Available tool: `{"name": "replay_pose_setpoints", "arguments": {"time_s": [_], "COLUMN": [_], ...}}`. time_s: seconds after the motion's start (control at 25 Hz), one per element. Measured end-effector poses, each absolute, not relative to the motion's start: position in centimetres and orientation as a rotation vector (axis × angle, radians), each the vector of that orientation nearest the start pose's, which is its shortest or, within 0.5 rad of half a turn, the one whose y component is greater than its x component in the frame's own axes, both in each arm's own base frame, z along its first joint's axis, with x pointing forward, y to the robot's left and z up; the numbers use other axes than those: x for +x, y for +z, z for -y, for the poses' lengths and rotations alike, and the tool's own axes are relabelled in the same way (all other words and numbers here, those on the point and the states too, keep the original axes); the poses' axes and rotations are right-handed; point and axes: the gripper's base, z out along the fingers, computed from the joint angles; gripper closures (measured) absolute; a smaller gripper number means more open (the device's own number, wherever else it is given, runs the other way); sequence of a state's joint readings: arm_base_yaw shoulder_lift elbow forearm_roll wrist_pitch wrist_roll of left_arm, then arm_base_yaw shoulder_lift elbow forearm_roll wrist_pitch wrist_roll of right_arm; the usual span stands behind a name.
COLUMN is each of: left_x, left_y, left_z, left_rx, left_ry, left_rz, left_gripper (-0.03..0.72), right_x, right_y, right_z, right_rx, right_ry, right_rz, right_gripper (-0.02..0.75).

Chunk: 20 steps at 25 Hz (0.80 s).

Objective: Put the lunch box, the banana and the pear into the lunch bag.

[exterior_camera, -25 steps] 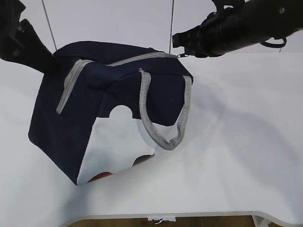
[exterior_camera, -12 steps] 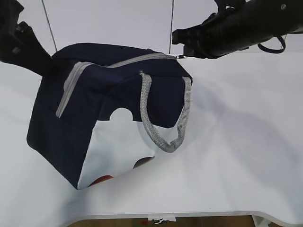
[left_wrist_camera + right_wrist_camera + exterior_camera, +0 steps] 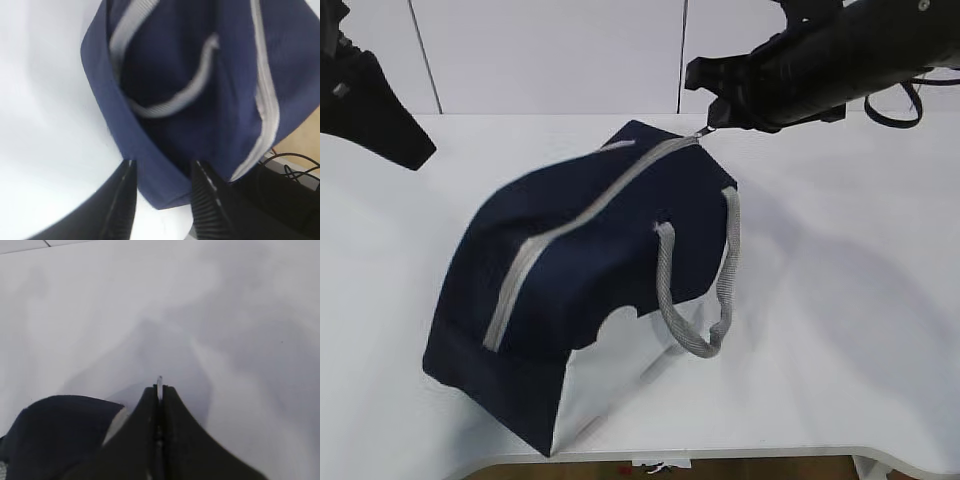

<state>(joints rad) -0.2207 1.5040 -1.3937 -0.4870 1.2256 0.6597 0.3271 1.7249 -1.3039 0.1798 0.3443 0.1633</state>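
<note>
The navy lunch bag (image 3: 590,270) lies tilted on the white table, its grey zipper (image 3: 580,215) facing up and closed along its visible length. My right gripper (image 3: 712,110) is shut on the metal pull (image 3: 703,131) at the bag's far top corner; a thin metal sliver (image 3: 159,381) shows between its pressed jaws. My left gripper (image 3: 418,152) hangs at the upper left, apart from the bag. In the left wrist view its fingers (image 3: 125,190) stand open, with a corner of the bag (image 3: 200,60) seen beyond the gap. The lunch box, banana and pear are hidden.
Grey webbing handles (image 3: 695,330) droop over the bag's near side. The table's front edge (image 3: 720,455) runs close below the bag. Black cables (image 3: 295,165) lie past the table edge in the left wrist view. A white wall stands behind.
My left gripper has opened and let go of the bag's left end. The bag dropped and swung down to the right, zipper side now up. The right gripper kept its hold.
</note>
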Motion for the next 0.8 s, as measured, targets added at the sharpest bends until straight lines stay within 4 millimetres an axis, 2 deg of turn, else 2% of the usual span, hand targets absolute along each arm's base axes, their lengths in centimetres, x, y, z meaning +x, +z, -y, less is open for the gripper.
{"name": "replay_pose_setpoints", "arguments": {"time_s": [0.24, 0.48, 0.64, 0.8], "left_x": [28.4, 28.6, 29.4, 31.2], "left_y": [34.8, 34.9, 34.2, 34.9], "left_z": [10.7, 11.2, 11.9, 12.5], "left_rx": [0.942, 0.770, 0.728, 0.731], "left_ry": [-0.604, -0.727, -0.827, -0.848], "left_rz": [-2.499, -2.541, -2.563, -2.527], "left_gripper": [0.359, 0.230, 0.208, 0.207], "right_x": [36.7, 36.2, 36.3, 36.4], "right_y": [27.8, 28.1, 29.2, 29.7], "right_z": [-14.9, -16.4, -17.0, -17.1], "right_rx": [-0.051, -0.091, -0.106, -0.110], "right_ry": [0.465, 0.494, 0.515, 0.520], "right_rz": [-2.288, -2.286, -2.254, -2.252], "right_gripper": [0.749, 0.749, 0.749, 0.749]}}
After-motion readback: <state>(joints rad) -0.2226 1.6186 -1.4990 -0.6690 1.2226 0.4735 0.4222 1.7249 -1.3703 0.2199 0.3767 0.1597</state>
